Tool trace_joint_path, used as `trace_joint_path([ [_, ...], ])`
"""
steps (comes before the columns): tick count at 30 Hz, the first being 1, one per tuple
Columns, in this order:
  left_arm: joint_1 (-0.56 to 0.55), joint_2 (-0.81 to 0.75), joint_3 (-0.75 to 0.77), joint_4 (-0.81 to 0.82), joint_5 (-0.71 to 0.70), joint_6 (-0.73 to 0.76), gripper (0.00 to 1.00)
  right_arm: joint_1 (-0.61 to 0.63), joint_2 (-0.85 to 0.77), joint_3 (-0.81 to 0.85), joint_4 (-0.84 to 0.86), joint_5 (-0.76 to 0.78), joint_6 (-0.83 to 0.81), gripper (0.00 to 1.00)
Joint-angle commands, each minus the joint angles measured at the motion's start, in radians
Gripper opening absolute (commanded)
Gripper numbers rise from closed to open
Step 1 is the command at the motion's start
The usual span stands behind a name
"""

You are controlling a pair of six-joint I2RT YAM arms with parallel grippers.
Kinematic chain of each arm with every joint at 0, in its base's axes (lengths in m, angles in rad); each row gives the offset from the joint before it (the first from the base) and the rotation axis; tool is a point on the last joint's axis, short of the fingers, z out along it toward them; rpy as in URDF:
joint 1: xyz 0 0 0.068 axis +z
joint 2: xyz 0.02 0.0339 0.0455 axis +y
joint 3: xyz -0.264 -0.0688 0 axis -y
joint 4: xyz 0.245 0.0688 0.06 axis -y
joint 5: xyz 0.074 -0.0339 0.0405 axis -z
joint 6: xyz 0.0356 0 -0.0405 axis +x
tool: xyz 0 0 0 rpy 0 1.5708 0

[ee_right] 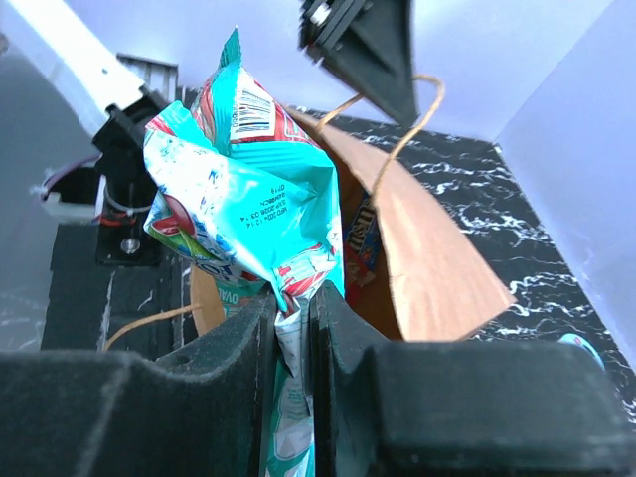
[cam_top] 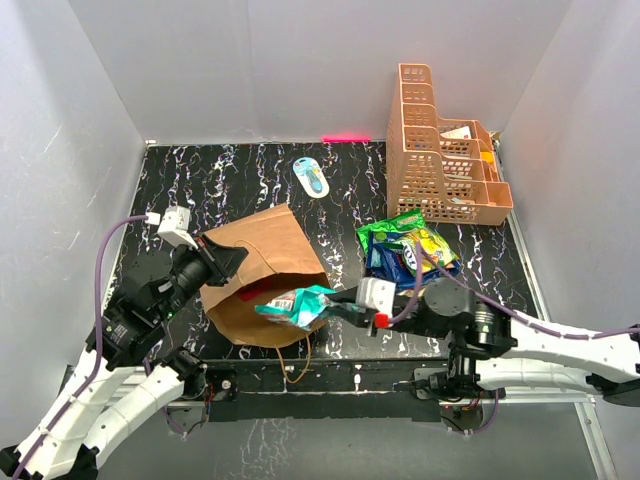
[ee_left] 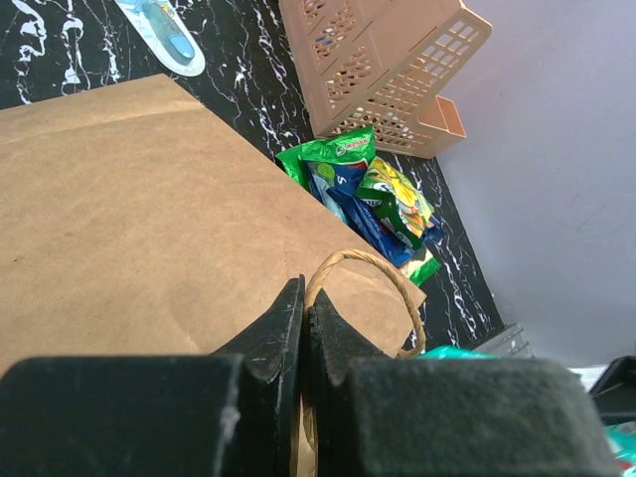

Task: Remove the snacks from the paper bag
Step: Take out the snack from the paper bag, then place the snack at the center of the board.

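Right claw (ee_right: pixel 295 298) pinches a crumpled teal snack packet (ee_right: pixel 238 189), held just outside the paper bag (cam_top: pixel 262 245) mouth ahead of it; left claw (ee_left: pixel 303 318), pressed together, nips the bag's twisted handle (ee_left: pixel 383 273); other packets (cam_top: pixel 405 248) lie off the right claw's side

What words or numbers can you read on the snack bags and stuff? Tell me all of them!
No word or number reads for sure.
On the teal packet in the right pincer: a barcode and tiny print, too small to read.
On the green packet on the table: a logo, too blurred.
On the packet inside the paper bag: big letters, mostly hidden.
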Motion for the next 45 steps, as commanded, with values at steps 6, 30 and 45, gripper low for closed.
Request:
trace_joint_path([
  [6,0.001,0.003,0.017,-0.012,-0.026,-0.005,0.00,0.003,-0.054,0.095,0.069,0.541,0.037,0.08],
  [30,0.001,-0.014,0.037,-0.022,-0.018,0.002,0.00,-0.682,0.297,-0.020,-0.076,0.812,0.137,0.08],
  [45,0.001,-0.015,0.053,-0.026,-0.018,0.012,0.00,-0.683,0.499,-0.080,-0.141,0.686,0.255,0.08],
])
